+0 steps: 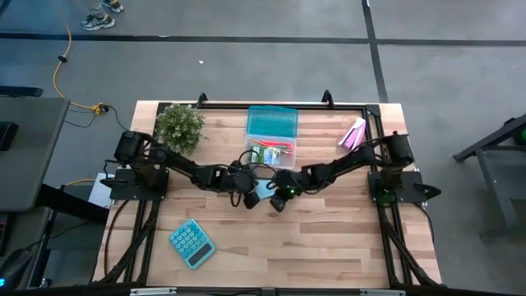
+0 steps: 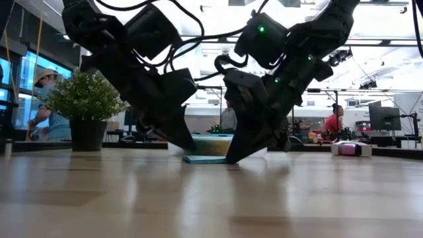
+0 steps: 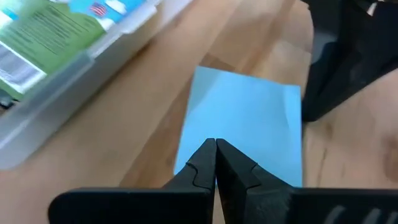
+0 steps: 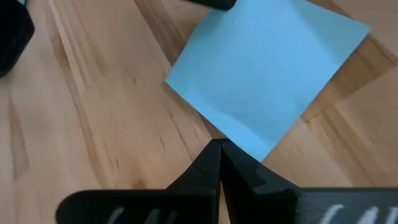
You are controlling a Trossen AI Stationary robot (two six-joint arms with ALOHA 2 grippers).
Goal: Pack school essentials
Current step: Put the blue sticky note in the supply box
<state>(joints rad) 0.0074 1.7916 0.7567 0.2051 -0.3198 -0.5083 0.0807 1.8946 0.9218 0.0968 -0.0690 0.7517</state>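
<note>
The light-blue square note pad point(image 3: 242, 127) is lying flat on the table point(image 1: 329, 247) between both grippers — the left gripper point(image 3: 215, 149) is holding its closed fingers just above one edge, and the right gripper point(image 4: 219, 149), fingers likewise pressed together, is touching the opposite corner.

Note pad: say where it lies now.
The note pad lies flat mid-table in the high view, just before the clear box, between the shut left gripper and right gripper.
</note>
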